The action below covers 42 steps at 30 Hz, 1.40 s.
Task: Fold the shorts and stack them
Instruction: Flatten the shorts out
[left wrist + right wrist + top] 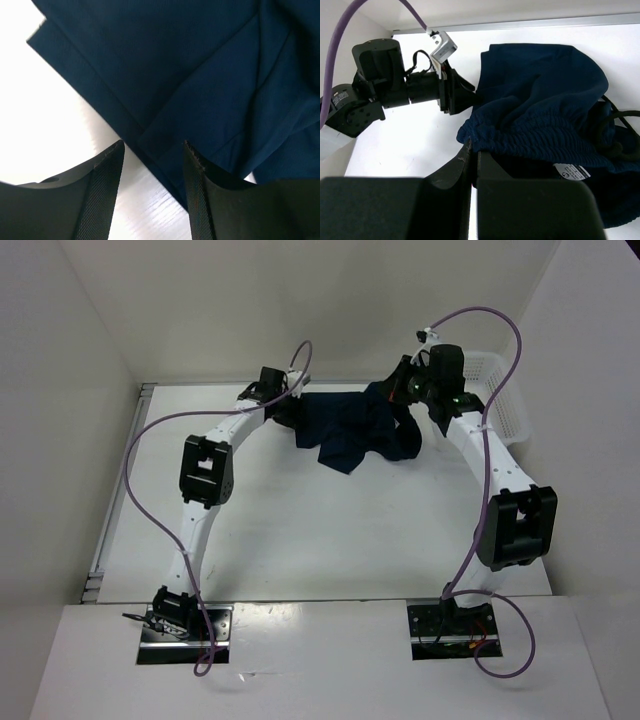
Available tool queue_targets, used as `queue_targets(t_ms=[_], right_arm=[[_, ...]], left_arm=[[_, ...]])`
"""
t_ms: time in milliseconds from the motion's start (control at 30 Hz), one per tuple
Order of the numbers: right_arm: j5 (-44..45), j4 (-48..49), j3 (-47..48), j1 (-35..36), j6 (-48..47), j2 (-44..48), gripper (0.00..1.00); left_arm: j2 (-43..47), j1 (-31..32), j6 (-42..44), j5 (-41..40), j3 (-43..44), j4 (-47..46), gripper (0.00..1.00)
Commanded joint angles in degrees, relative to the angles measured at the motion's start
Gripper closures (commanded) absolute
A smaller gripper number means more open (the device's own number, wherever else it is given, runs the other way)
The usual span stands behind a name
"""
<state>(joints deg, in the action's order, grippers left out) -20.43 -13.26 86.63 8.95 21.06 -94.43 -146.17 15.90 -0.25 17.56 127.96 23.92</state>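
The dark navy shorts (355,430) lie bunched at the far middle of the table, their right side lifted. My right gripper (402,392) is shut on the gathered waistband (530,135), pinched at its tips (474,147). A dark drawstring (616,131) and a white label (572,172) show to the right of that grip. My left gripper (288,408) is at the shorts' left edge, low over the table. Its jaws (152,146) are open, with the shorts' edge and some bare table between them. A hemmed edge of the shorts (200,75) runs diagonally between the tips, and the right finger (197,190) overlaps the cloth.
A white slatted basket (497,390) stands at the back right, just behind the right arm. White walls close in the table (330,530) at the back and both sides. The left arm's wrist (395,90) shows in the right wrist view, close to the shorts.
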Motion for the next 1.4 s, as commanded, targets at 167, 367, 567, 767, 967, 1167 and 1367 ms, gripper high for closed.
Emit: queue_targets(t_ms=[167,367,567,767,967,1167,1367], right_arm=[[-0.1,2.4,-3.3,-0.4,-1.2,4.5,1.0],[-0.1,2.4,-2.7,-0.4,-1.2,4.5,1.0],[0.5,1.8,-2.2,-1.0,-1.2,4.5,1.0],[0.5,1.8,-2.7,-1.0,-1.7,5.0,1.0],[0.5,1.8,-2.7,-1.0,-2.3,5.0,1.0],[1.0,1.8,-3.7,-1.0,-2.8,5.6,1.0],[1.0,1.8,-3.7,-1.0,-2.8,5.6,1.0]], left_arm=[[-2.2,1.3,0.3,-0.9,4.5,-2.6,0.42],[-3.3,1.3,0.3,-0.2,4.5,-2.0,0.42],[-3.3,1.3,0.3,-3.1,4.5,-1.5,0.39],[-2.3,1.3,0.3,-8.5,4.5,-1.5,0.38],[-1.8,1.3,0.3,-6.9,4.0,-1.5,0.56],[-0.7,1.3,0.3,-5.3,4.0,-0.9,0.8],[0.4,1.3,0.3,-3.3,6.5,-0.2,0.92]])
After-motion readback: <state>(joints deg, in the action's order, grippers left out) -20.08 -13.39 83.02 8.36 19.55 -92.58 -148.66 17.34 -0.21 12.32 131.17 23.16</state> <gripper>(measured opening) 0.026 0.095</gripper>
